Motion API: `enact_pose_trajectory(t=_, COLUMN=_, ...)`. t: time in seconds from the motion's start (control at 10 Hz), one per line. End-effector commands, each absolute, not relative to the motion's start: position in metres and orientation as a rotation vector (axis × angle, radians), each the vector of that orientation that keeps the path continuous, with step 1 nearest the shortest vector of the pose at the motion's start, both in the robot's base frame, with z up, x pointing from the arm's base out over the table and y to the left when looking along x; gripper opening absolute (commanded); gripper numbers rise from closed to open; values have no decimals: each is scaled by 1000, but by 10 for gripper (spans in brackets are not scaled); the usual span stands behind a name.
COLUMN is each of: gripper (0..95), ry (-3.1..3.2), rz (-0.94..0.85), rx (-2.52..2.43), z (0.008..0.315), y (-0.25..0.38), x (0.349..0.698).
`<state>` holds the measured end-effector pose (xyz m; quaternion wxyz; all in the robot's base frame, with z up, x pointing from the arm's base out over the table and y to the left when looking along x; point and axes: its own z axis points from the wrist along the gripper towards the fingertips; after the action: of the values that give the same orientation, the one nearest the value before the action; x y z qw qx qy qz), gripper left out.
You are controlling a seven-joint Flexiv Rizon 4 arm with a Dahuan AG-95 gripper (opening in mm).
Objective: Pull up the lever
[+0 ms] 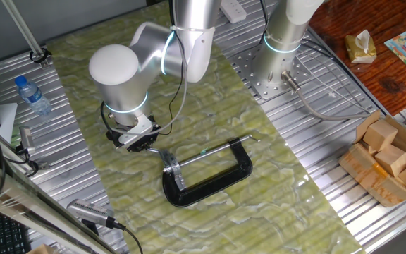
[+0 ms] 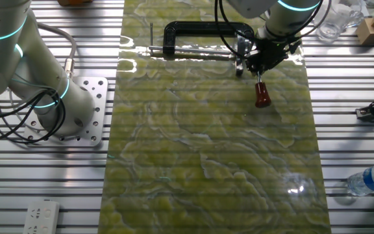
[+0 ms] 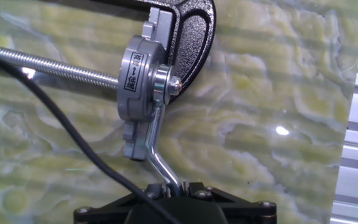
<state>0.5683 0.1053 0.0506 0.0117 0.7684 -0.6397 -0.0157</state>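
Lying flat on a green-yellow marbled mat (image 1: pixel 280 183), a black C-shaped clamp (image 1: pixel 210 185) has a long threaded silver screw rod (image 3: pixel 55 67) running across its opening into a round silver bracket (image 3: pixel 138 93) at one end of the frame. The lever (image 3: pixel 156 140) is a thin bent silver rod fixed to that bracket; in the hand view it runs from the bracket toward the camera and passes out of sight behind the black body of the gripper (image 3: pixel 179 190). In the other fixed view its red-brown knob (image 2: pixel 262 95) shows just below the gripper (image 2: pixel 260 65), pointing away from the clamp over the mat. The fingers sit right around the rod near the knob, but I cannot tell from any view whether they are pressed onto it or merely beside it. In one fixed view the gripper (image 1: pixel 141 143) hangs low at the bracket end of the clamp. A thin black cable (image 3: pixel 61 134) crosses the hand view. Off the mat, a water bottle (image 1: pixel 32 95) stands on the slatted metal table (image 1: pixel 316 204), and wooden blocks (image 1: pixel 390 152) sit in a cardboard box at the far side.
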Motion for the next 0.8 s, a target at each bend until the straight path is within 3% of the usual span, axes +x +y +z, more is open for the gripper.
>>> enact_pose_trajectory(t=0.1, gripper=0, ry=-1996, rz=-50, rx=2388, z=55, y=105, x=569)
enact_pose_trajectory(t=0.8, gripper=0, ry=-2006, rz=-44, rx=2354, z=58, y=108, x=568)
